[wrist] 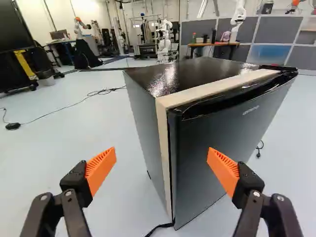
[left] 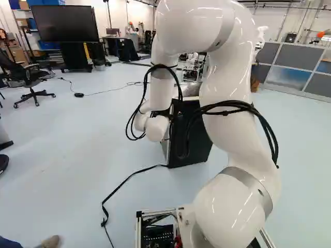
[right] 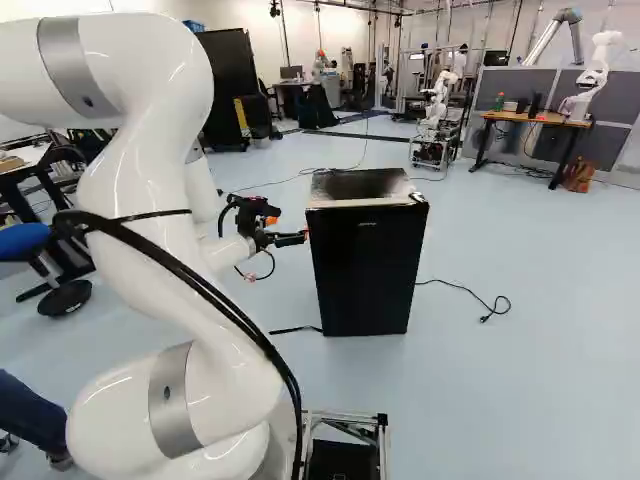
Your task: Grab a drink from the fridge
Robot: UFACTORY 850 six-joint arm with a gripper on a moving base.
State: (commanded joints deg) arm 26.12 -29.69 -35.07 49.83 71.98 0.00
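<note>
a large dark screen [left: 63,23] stands at the far left of the left base view, a black office chair [left: 32,77] nearer, below it. a thin cable with a black box [left: 78,95] runs over the pale floor [left: 77,134]. in the right base view, grey partition panels [right: 615,92] line the back; before them a wooden bench [right: 532,120] holds a green bottle [right: 499,101], with another robot [right: 598,72] at its right end. a blue seat [right: 24,240] shows at the left.
</note>
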